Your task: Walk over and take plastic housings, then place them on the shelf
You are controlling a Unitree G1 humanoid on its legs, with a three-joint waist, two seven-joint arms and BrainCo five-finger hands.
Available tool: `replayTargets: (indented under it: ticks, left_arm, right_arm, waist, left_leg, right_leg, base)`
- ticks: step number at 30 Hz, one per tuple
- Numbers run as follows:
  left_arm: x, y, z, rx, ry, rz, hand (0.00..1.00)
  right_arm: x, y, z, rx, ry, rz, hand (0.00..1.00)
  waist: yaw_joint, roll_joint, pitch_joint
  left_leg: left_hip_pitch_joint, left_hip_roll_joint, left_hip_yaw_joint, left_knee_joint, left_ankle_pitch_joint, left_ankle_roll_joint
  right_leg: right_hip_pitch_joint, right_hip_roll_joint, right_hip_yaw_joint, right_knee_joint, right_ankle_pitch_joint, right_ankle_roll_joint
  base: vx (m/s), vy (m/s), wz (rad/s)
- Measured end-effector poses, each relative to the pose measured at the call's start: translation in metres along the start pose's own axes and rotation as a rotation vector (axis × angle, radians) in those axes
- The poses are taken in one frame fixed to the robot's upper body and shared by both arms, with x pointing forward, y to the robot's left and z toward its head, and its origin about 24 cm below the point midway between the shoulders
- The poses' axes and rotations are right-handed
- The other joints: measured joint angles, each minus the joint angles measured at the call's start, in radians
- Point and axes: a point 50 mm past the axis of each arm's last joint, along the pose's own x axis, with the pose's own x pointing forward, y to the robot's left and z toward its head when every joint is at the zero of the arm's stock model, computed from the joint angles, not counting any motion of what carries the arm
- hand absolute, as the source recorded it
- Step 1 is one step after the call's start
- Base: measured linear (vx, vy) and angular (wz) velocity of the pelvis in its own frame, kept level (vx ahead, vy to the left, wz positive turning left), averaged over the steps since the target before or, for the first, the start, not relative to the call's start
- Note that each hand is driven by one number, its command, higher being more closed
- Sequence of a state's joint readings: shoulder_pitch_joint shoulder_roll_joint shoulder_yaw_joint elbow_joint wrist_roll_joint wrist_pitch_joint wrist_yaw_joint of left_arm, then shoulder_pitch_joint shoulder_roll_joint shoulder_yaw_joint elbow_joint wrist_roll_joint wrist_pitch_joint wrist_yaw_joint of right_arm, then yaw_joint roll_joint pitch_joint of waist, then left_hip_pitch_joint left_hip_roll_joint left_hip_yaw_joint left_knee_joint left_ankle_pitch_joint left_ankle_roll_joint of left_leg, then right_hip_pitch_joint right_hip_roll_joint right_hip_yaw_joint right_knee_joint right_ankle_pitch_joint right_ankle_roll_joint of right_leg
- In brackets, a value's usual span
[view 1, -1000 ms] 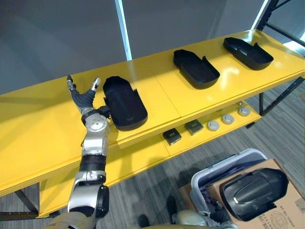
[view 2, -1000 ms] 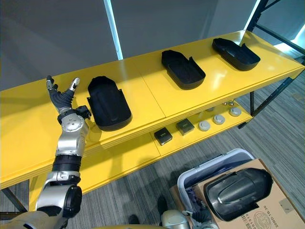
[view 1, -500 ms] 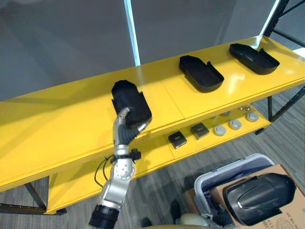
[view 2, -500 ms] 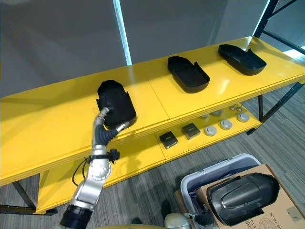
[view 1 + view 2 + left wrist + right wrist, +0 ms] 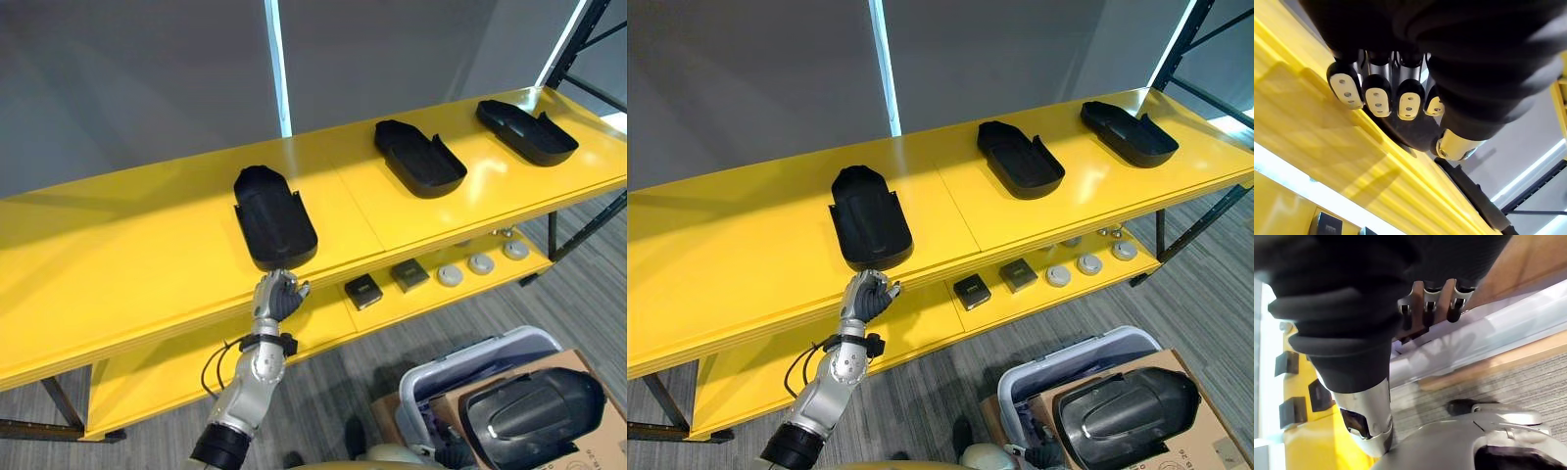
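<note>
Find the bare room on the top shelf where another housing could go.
Widest bare patch: the top shelf left of the left housing, out to its end. A smaller gap lies between it and the middle housing; a narrower one before the right housing. On the lower shelf, boxes and discs crowd the right part.

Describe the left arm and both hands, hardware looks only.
Left arm: silver-grey segments, black band low on it. Left hand: dark ribbed cover, dark fingertips with pale oval pads. Right hand: same ribbed cover, silver dark-tipped fingers.
</note>
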State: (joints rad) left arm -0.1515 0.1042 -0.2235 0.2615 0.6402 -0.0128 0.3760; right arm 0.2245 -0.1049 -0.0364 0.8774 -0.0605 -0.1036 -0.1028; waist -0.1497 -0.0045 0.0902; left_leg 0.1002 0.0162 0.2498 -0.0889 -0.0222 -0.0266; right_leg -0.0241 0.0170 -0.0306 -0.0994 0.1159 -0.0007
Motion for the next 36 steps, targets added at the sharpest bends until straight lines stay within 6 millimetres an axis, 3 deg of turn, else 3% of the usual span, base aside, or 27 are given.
replayTargets:
  ticks: [10, 24, 36]
  left_arm:
    - [0.016, 0.006, 0.011, 0.006, -0.032, 0.033, 1.0]
    - [0.034, 0.018, -0.007, 0.012, 0.097, 0.083, 1.0]
    - [0.041, 0.025, -0.002, -0.007, 0.087, 0.112, 1.0]
  right_arm:
    - [0.0, 0.0, 0.0, -0.001, -0.002, -0.003, 0.0]
    - [0.001, 0.002, 0.006, 0.01, -0.023, -0.003, 0.0]
    - [0.0, 0.001, 0.006, 0.002, -0.025, -0.003, 0.0]
  waist:
    - [-0.005, -0.001, 0.002]
    - [-0.031, -0.001, 0.015]
    - [-0.03, 0.0, 0.015]
  left_leg:
    - [-0.003, 0.001, 0.003, 0.002, -0.006, -0.003]
    - [-0.003, 0.002, 0.029, -0.002, -0.005, -0.003]
    - [0.004, 0.002, 0.027, -0.002, -0.004, -0.001]
  right_leg:
    - [-0.003, 0.0, 0.003, -0.003, 0.0, 0.0]
    - [-0.014, 0.005, 0.027, 0.0, 0.003, -0.003]
    - [-0.006, 0.005, 0.025, 0.0, 0.003, -0.004]
  base:
    - [-0.04, 0.0, -0.01]
    - [-0.01, 0.006, -0.05]
    - [-0.02, 0.002, 0.01]
